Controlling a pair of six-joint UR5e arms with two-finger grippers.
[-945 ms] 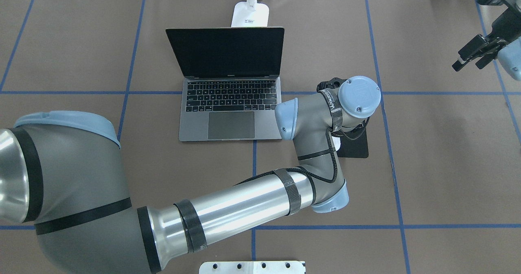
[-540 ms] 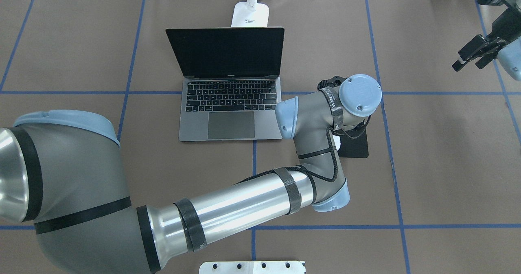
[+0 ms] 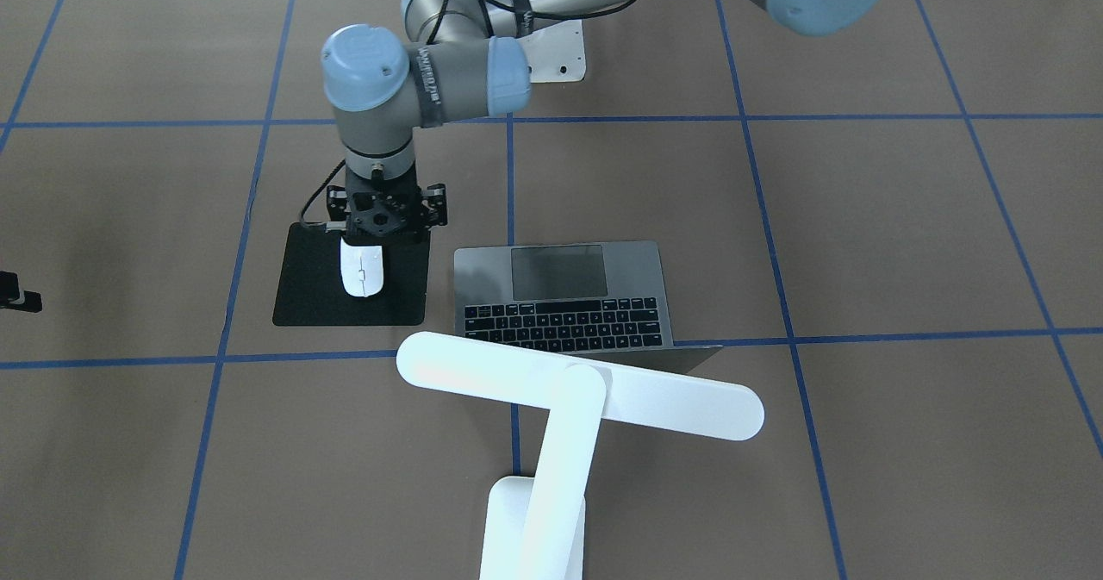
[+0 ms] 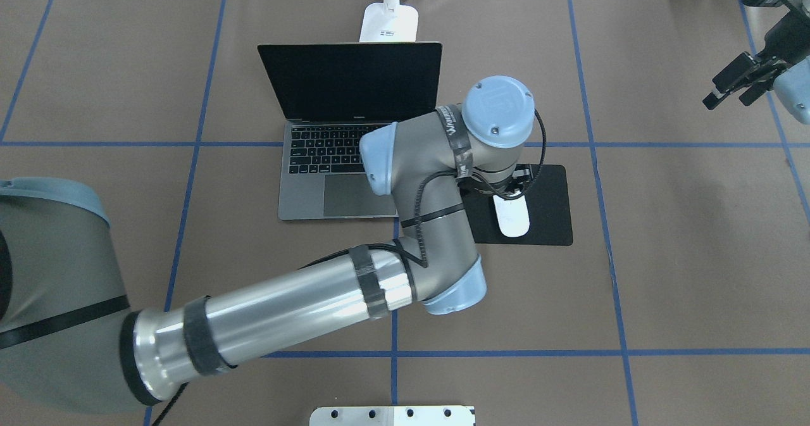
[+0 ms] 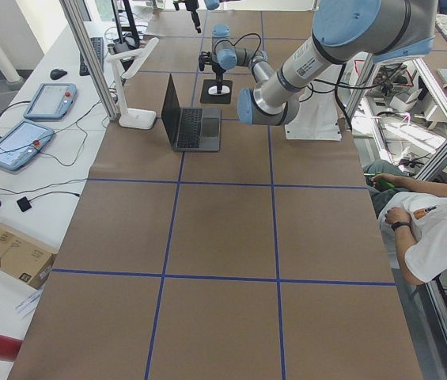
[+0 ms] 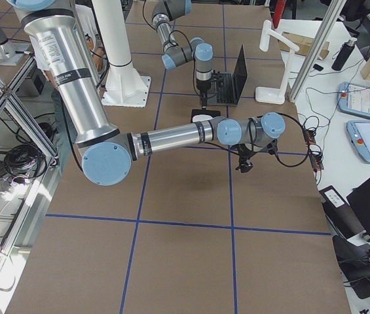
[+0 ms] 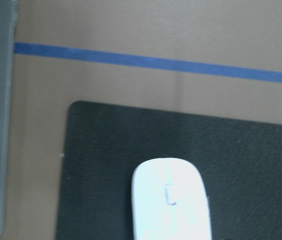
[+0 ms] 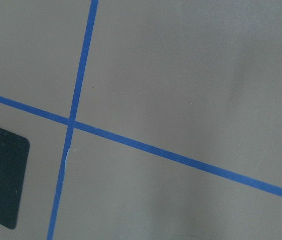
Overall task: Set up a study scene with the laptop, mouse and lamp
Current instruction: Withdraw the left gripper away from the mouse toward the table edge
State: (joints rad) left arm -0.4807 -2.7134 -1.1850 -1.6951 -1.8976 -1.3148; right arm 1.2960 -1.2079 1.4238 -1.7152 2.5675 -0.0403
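Observation:
The open grey laptop (image 4: 345, 185) sits mid-table with its screen facing me. Behind it stands the white lamp (image 3: 577, 386), its bar head over the laptop's lid and its base (image 4: 389, 22) at the far edge. The white mouse (image 4: 511, 216) lies free on a black mouse pad (image 4: 550, 211) to the laptop's right. My left gripper (image 3: 383, 228) hovers just above the mouse's near end, open and holding nothing; the left wrist view shows the mouse (image 7: 170, 200) below with no fingers around it. Far to the right, my right gripper (image 4: 728, 100) hangs open and empty above the table.
A white bolted plate (image 4: 392, 415) sits at the table's near edge. Blue tape lines cross the brown cover. A person (image 5: 437, 229) sits beside the table on my side. Control tablets (image 5: 17, 142) lie on a side desk beyond the lamp.
My left wrist has swung left and toward the laptop, rising off the pad. The mouse, mostly hidden before, now lies uncovered on the pad. The right arm has barely moved.

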